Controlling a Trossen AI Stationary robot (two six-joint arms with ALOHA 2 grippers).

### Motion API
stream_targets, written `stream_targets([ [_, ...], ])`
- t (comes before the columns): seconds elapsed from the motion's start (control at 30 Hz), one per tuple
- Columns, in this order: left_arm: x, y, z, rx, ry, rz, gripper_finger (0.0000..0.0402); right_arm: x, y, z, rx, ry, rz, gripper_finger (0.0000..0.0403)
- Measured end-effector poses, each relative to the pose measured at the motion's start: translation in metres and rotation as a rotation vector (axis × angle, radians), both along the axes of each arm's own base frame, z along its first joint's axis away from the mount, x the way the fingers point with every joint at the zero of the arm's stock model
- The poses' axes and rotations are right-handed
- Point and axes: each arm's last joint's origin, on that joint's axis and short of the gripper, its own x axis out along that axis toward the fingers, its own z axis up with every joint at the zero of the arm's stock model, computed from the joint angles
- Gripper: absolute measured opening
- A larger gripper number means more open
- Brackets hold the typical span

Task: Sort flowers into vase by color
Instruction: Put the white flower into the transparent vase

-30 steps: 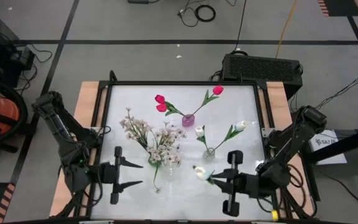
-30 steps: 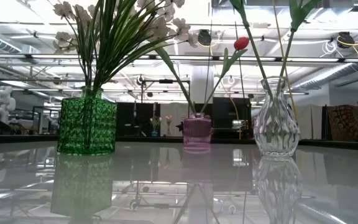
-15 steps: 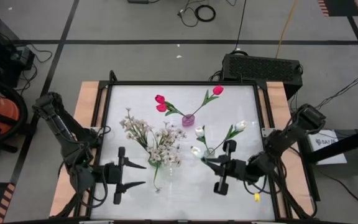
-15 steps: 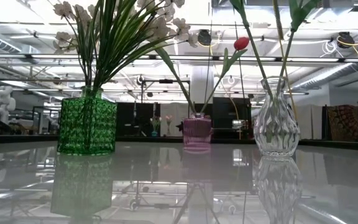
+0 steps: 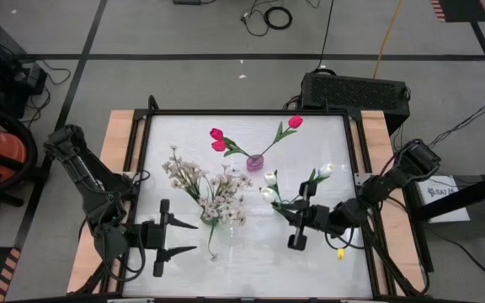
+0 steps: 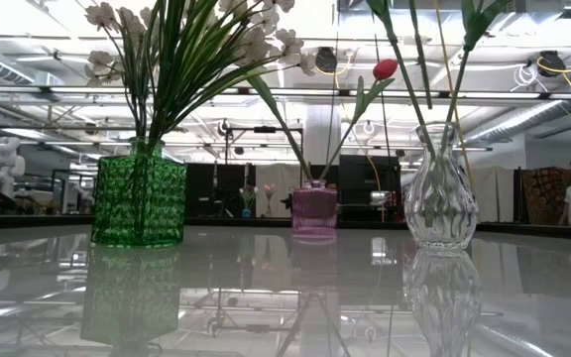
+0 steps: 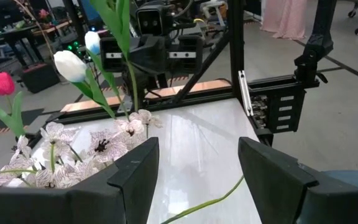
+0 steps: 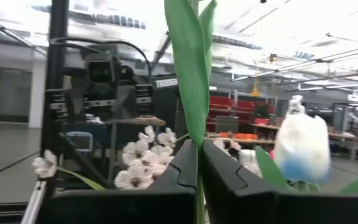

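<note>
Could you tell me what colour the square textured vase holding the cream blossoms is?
Green; the square vase shows best in the low view.

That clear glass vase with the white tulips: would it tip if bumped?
Probably fairly easily: the clear vase narrows to a thin neck and holds tall stems. The right hand, shut on a white tulip, is close beside it. Glass, likely fragile.

Blurred white tulip; flower tops cut off in low view
</note>
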Motion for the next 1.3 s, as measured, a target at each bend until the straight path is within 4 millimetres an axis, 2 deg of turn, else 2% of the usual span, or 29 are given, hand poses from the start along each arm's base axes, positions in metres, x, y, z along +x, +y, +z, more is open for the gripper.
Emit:
stream_targets([
  [0.67,-0.002,-0.001,0.0,0.0,0.0,-0.009,0.0228,-0.003,-0.018,-0.025,0.022,0.042,0.036,0.0],
  [0.93,-0.002,-0.001,0.0,0.0,0.0,-0.01,0.0228,0.0,-0.018,-0.032,-0.018,0.109,0.036,0.0],
  [1.2,-0.002,-0.002,0.0,-0.003,0.005,-0.028,0.0228,0.001,-0.017,-0.036,-0.043,0.148,0.029,0.0023],
  [1.3,-0.002,-0.002,0.0,-0.004,0.005,-0.029,0.0228,0.001,-0.019,-0.037,-0.029,0.161,-0.023,0.0035],
])
